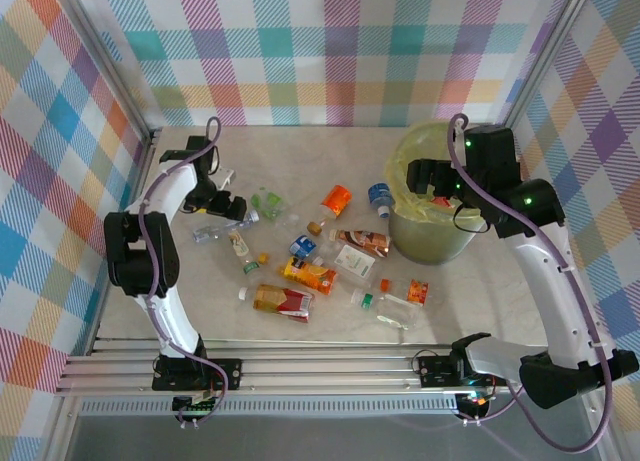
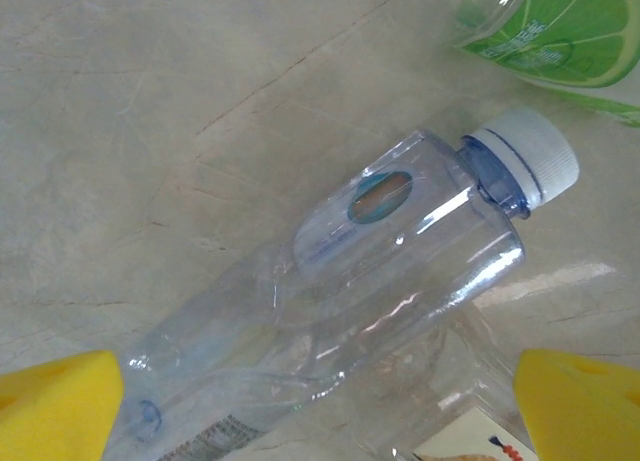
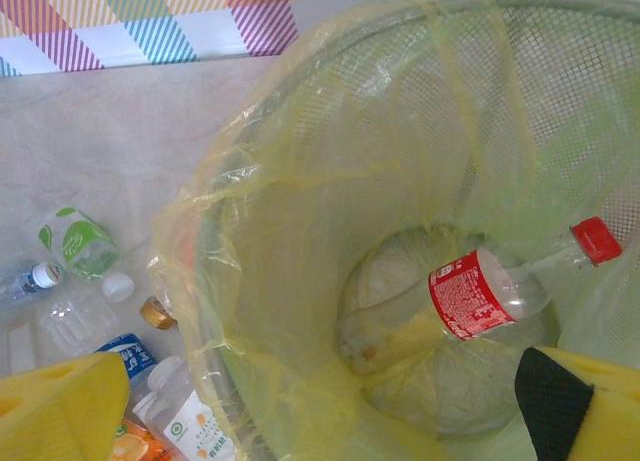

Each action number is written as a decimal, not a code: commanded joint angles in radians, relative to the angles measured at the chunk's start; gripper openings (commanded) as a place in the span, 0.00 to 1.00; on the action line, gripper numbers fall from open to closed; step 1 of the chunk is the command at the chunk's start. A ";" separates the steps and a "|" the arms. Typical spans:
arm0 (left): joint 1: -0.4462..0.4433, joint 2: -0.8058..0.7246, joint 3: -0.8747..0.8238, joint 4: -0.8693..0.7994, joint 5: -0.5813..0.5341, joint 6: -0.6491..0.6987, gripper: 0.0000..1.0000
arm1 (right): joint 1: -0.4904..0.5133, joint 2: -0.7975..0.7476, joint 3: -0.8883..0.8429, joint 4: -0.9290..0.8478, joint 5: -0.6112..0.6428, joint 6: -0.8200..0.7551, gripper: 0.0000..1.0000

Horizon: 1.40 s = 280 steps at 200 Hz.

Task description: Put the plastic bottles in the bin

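**Top view.** Left gripper [image 1: 228, 203]: claw wide, empty, low over the far-left table [image 1: 500, 301]. Right gripper [image 1: 428, 174]: claw wide, empty, above the bin [image 1: 430, 243] at far right. Plastic bottles [image 1: 308, 274] lie scattered mid-table.

**Left wrist.** Clear white-capped bottle [image 2: 400, 251] lies slantwise between the yellow pads [image 2: 55, 406], with a green-labelled bottle [image 2: 560, 26] beyond. Recommended: straddle the barrel, not the cap, and close gently, as thin plastic likely slips.

**Right wrist.** Red-labelled bottle [image 3: 480, 299] lies at the bottom of the bin.
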 commanded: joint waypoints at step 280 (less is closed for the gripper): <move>0.089 0.237 0.086 0.097 -0.105 -0.100 0.74 | 0.007 -0.023 -0.090 0.132 -0.055 0.061 1.00</move>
